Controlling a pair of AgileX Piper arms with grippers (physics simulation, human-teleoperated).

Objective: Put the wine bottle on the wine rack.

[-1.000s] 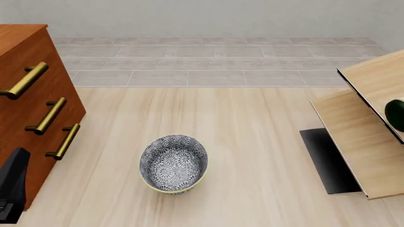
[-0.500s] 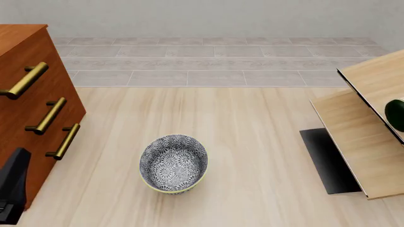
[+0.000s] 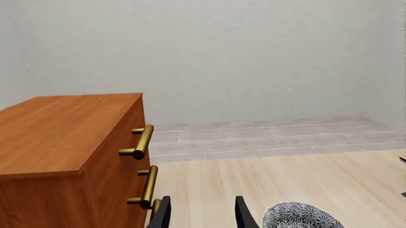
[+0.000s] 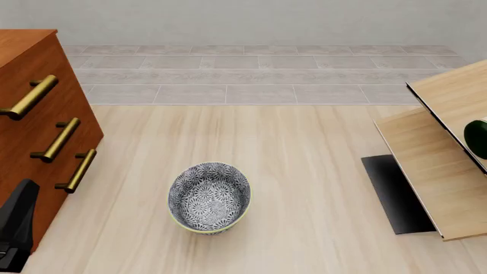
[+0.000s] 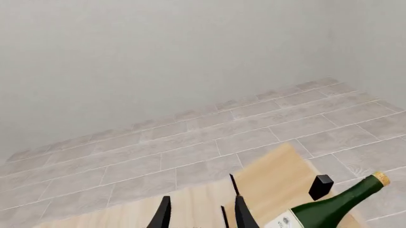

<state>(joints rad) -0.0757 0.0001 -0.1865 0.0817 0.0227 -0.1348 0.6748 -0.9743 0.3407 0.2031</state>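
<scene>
The wine bottle (image 5: 330,207), dark green with a tan cork and white label, lies slanted on a light-wood panel of the wine rack (image 5: 273,183). In the front view only a dark green sliver of the wine bottle (image 4: 477,138) shows at the right edge, on the wine rack (image 4: 426,165). My right gripper (image 5: 201,216) is open and holds nothing. My left gripper (image 3: 201,216) is open too, hanging beside the cabinet with nothing between its fingers. In the front view, only a black part of the left arm (image 4: 15,228) shows.
A reddish-brown drawer cabinet (image 4: 38,131) with brass handles stands at the left. A patterned bowl (image 4: 209,197) sits mid-table, and the left wrist view also catches the bowl (image 3: 301,217). The rack's black base (image 4: 396,194) lies on the table.
The black part of the left arm at the lower left of the front view has slipped slightly lower. Nothing else has moved.
</scene>
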